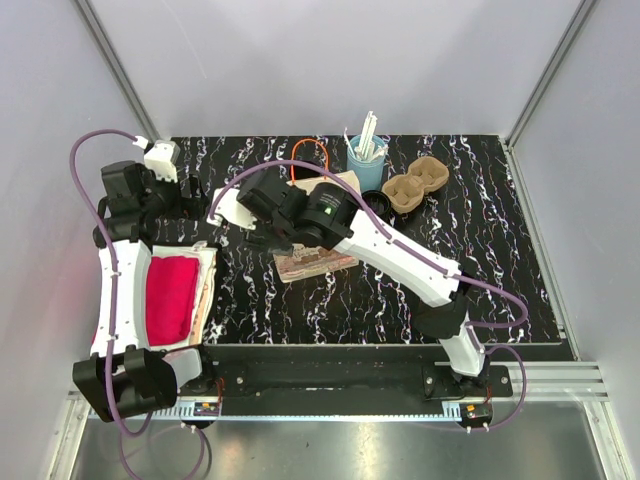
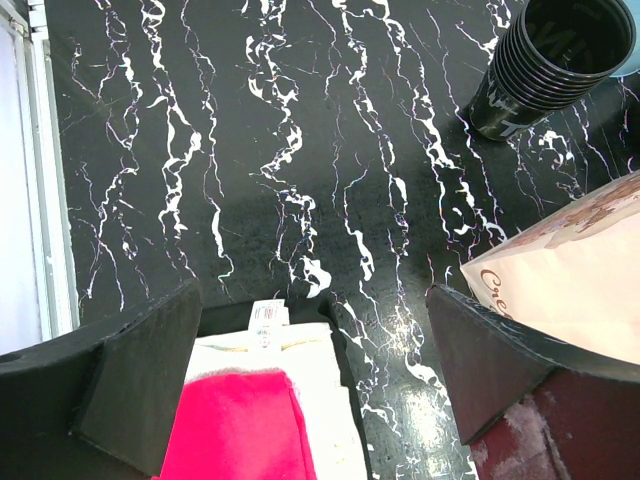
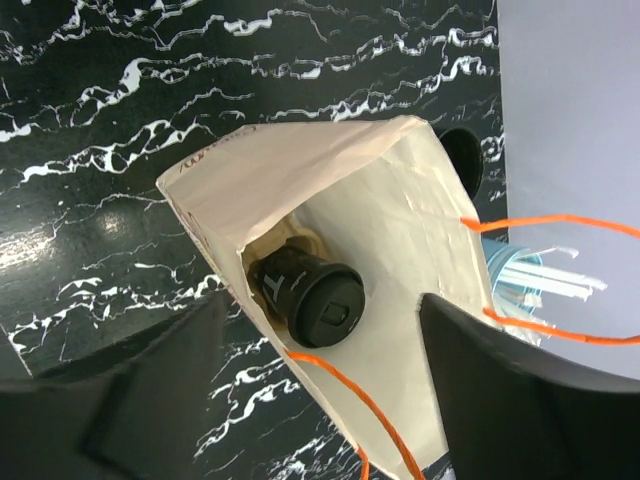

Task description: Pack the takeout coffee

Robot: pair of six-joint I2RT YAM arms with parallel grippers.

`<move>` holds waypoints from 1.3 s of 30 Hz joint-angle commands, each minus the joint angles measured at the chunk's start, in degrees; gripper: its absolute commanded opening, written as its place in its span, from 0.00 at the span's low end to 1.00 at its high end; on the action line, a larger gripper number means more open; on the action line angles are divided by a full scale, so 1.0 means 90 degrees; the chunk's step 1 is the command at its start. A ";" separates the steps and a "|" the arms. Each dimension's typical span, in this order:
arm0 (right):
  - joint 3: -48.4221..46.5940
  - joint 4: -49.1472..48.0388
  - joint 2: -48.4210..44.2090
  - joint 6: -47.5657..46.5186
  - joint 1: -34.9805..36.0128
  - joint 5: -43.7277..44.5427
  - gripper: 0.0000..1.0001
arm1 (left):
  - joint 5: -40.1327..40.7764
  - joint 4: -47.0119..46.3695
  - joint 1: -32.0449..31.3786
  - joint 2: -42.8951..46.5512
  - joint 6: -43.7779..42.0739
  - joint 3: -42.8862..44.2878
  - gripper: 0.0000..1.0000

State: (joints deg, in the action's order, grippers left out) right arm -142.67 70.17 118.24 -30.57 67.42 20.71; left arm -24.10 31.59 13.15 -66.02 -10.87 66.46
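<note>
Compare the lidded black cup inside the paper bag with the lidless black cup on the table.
The takeout coffee wears a round black lid; the lidless cup has an open mouth. The takeout coffee stands inside the paper bag, lid toward its opening; the lidless cup stands upright on the table, outside the bag. Both are black cups.

**Bag mouth open, far edge crowded**

The paper bag [image 3: 400, 250] stands upright mid-table. The takeout coffee [image 3: 318, 300] sits inside its open mouth, and orange handles [image 3: 560, 225] loop past the rim. A stack of black cups [image 2: 545, 65], a blue straw cup [image 1: 366, 152] and a cardboard carrier [image 1: 417, 183] line the far edge. The table [image 1: 500, 260] is bare toward its near right corner. A pink cloth [image 1: 172, 295] takes the left edge.
</note>
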 commanded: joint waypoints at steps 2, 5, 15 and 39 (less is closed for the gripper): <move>-0.0407 -0.0111 -0.0412 -0.0061 0.0048 -0.0249 0.96 | -0.0310 -0.0307 0.0053 0.0245 0.0056 -0.0021 0.99; -0.0437 -0.0179 -0.0773 0.0007 0.0038 -0.0474 1.00 | -0.0457 -0.0278 0.0053 0.0265 0.0046 0.0028 0.99; -0.0651 -0.0287 -0.1896 0.0329 -0.0829 -0.1060 1.00 | -0.0955 -0.0375 0.0053 0.0626 0.0124 0.0048 0.99; 0.4797 -0.4056 -0.5188 0.1218 -0.5799 -0.1764 1.00 | -0.1590 -0.1976 0.0063 0.1710 0.1305 0.0810 0.99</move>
State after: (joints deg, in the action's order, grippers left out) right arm -99.66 39.33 72.38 -24.03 21.17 9.45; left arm -34.79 21.06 13.41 -53.91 -0.05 74.76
